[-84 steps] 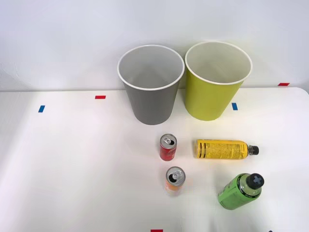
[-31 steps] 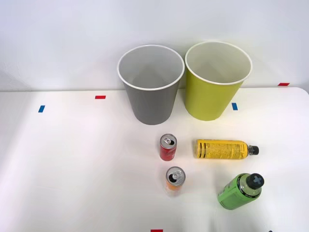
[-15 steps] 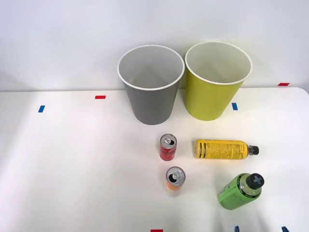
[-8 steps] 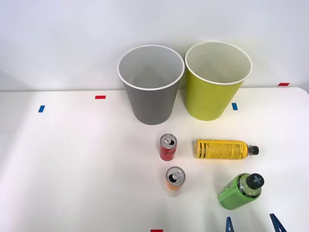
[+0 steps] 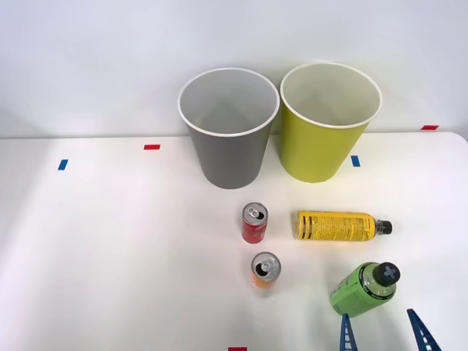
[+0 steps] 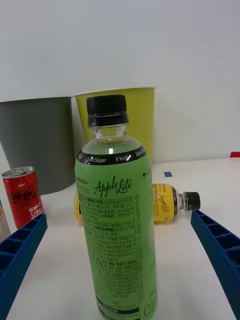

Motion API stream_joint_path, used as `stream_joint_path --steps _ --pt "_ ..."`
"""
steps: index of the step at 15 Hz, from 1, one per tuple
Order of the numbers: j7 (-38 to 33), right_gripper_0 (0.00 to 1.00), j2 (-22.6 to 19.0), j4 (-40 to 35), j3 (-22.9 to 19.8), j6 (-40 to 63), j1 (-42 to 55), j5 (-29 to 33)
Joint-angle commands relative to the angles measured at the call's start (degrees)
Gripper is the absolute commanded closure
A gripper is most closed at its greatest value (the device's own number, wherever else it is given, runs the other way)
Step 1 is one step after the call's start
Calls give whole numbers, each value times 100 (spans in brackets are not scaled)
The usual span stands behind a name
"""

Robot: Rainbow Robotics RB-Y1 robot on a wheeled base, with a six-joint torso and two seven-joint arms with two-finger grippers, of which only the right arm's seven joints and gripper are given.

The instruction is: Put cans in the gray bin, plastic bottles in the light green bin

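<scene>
The stout green plastic bottle [image 5: 363,290] stands upright with its black cap on, at the front right of the table. My right gripper [image 5: 384,335] is open just in front of it, with one blue finger on each side and neither touching it. In the right wrist view the green bottle [image 6: 117,210] stands midway between the fingers [image 6: 20,250]. The yellow-label bottle [image 5: 336,226] lies on its side behind it. The red can [image 5: 254,223] and the orange can [image 5: 265,270] stand upright to the left. At the back, the gray bin [image 5: 229,157] and the light green bin [image 5: 322,157] stand side by side.
Small red [image 5: 151,147] and blue [image 5: 63,164] tape marks dot the white table. A white wall rises right behind the bins. The table's right edge [image 5: 462,146] lies close to the right of the bottles.
My right gripper's blue fingers have come into the front view from the bottom edge and moved up towards the green bottle. The cans, bottles and bins have not moved.
</scene>
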Motion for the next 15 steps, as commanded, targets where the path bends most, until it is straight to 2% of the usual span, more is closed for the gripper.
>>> stream_joint_path --steps 1,15 --pt "3 0 112 -5 -92 204 -242 94" --pt "-15 0 174 4 -417 740 -945 173"
